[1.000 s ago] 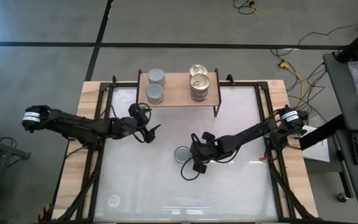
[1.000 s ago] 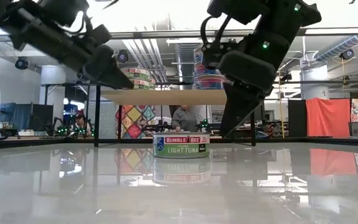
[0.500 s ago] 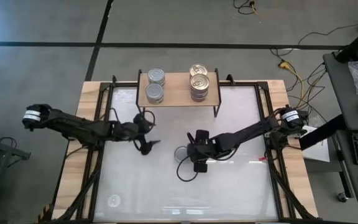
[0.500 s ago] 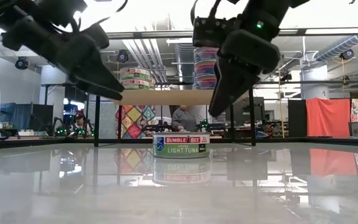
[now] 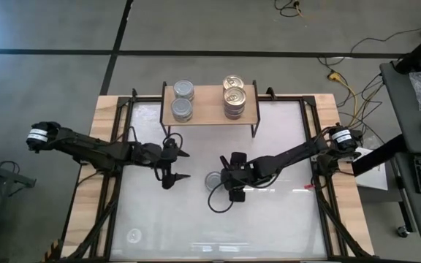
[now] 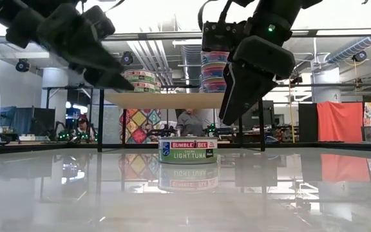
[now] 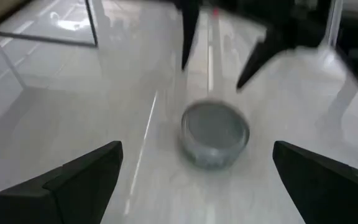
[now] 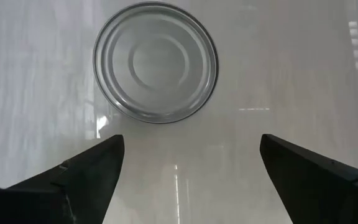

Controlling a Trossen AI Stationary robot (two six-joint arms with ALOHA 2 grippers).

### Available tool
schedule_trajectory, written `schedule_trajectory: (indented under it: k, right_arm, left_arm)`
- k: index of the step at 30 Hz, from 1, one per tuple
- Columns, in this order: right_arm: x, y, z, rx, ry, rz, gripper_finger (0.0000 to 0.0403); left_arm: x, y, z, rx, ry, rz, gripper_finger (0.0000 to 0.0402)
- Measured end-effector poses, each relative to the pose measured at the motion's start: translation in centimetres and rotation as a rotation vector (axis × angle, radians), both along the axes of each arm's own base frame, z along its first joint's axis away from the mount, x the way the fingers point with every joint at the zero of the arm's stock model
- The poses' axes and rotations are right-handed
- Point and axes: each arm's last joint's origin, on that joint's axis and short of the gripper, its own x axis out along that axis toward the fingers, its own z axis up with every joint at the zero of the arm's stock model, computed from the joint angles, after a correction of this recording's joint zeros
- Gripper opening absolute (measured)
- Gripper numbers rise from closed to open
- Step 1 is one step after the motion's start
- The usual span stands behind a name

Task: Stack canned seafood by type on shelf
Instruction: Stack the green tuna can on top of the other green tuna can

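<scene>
The lone tin (image 6: 187,150) on the tabletop (image 6: 288,193) reads "BUMBLE BEE" and "LIGHT TUNA" on its label.

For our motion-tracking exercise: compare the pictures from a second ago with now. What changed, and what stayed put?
The right end effector opened and rose slightly beside the silver tin on the table, without gripping it. The left end effector, open throughout, swung toward the same tin. The tin, the shelf and its stacked tins stayed as they were.

The left wrist view blurs the silver-lidded can (image 7: 214,134) beyond reading.
</scene>
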Motion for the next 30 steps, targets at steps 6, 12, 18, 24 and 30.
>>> schedule_trajectory:
  k: [6,12,18,24,30]
  right_arm:
    - [-0.3,-0.1,-0.1,0.003,0.027,-0.023,0.0368]
    - [-0.3,-0.1,-0.2,-0.002,0.031,-0.013,0.0368]
    - [0.0,0.1,0.1,0.007,0.002,-0.012,0.0368]
    - [0.5,0.4,1.0,0.009,-0.024,0.001,0.0368]
    - [0.5,0.4,1.0,0.014,-0.025,-0.007,0.0368]
  left_arm:
    - [0.2,-1.2,-0.1,-0.007,0.004,0.035,0.0400]
    - [1.0,-4.6,-2.9,0.140,0.072,-0.036,0.0400]
    - [2.4,-5.8,-5.3,0.187,0.059,-0.015,0.0400]
    - [4.1,-6.9,-6.8,0.196,0.098,-0.041,0.0400]
    - [5.7,-8.2,-6.9,0.182,0.145,-0.074,0.0400]
